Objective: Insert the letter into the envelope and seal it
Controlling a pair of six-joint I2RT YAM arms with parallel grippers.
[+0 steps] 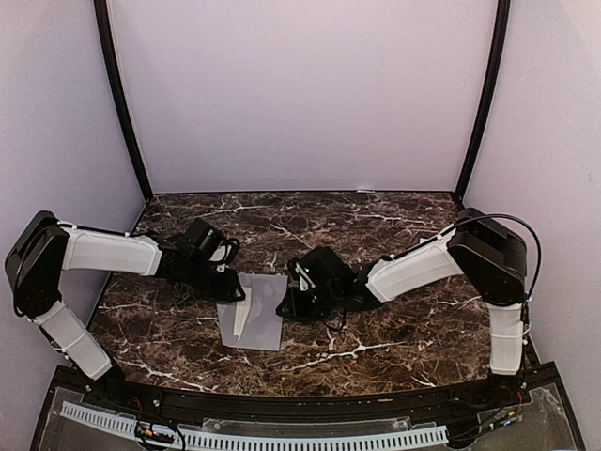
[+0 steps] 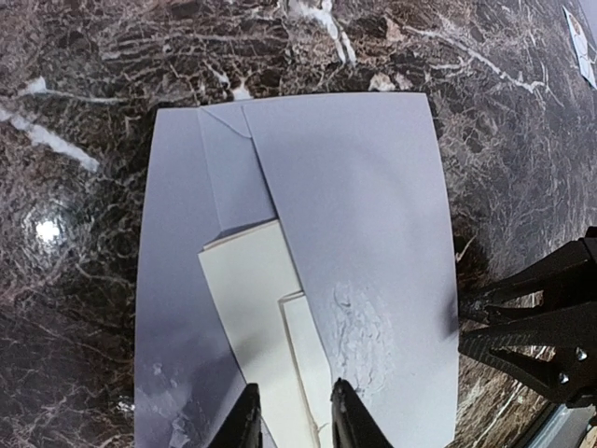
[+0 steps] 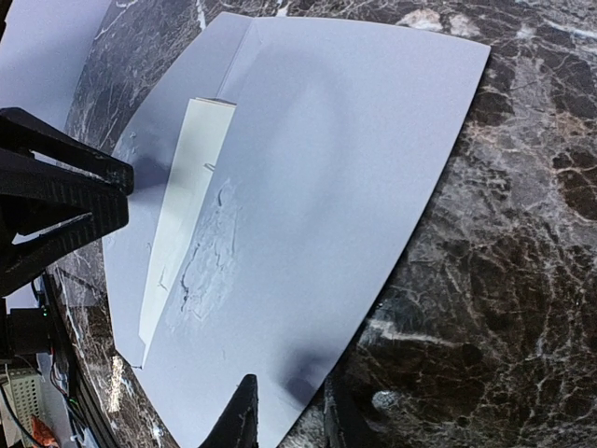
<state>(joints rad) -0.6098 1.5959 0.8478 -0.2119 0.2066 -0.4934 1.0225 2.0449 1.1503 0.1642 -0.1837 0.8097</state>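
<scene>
The grey-lavender envelope point(image 1: 255, 315) lies flat on the marble table, also seen in the left wrist view point(image 2: 364, 215) and the right wrist view point(image 3: 326, 187). The cream folded letter point(image 2: 252, 308) lies slanted on it, its right side tucked under the envelope's upper sheet; it shows as a narrow strip in the right wrist view point(image 3: 191, 196). My left gripper point(image 2: 294, 422) is at the envelope's far left corner, its narrow jaws part open above the letter's near end. My right gripper point(image 3: 291, 415) is at the envelope's right edge, jaws closing on that slightly raised edge.
The corner of a small white sheet point(image 2: 583, 42) lies on the table beyond the envelope. The right gripper's black frame point(image 2: 541, 327) sits close to the envelope's right edge. The booth walls point(image 1: 300, 94) close in the back and sides.
</scene>
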